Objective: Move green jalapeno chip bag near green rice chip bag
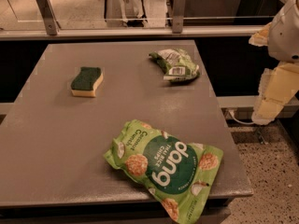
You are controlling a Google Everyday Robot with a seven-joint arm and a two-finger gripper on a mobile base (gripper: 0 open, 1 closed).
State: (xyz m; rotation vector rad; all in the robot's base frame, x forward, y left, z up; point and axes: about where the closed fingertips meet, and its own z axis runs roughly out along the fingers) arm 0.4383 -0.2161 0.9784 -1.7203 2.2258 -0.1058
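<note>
Camera view showed the green jalapeno chip bag (175, 65) not yet moved, well apart from the green rice chip bag (166, 167); what looked like the gripper (273, 94) hung off right, open or shut nobody could tell

Dk-grn jalapeno bag (176, 65) far right; lt-grn dang bag (163, 164) front, overhanging; pincer (267, 107) off-table right.

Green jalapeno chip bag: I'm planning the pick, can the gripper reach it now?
Probably yes. The green jalapeno chip bag lies uncovered on the table, touching nothing else; the gripper hangs beyond the table's right edge, nothing between them.
</note>
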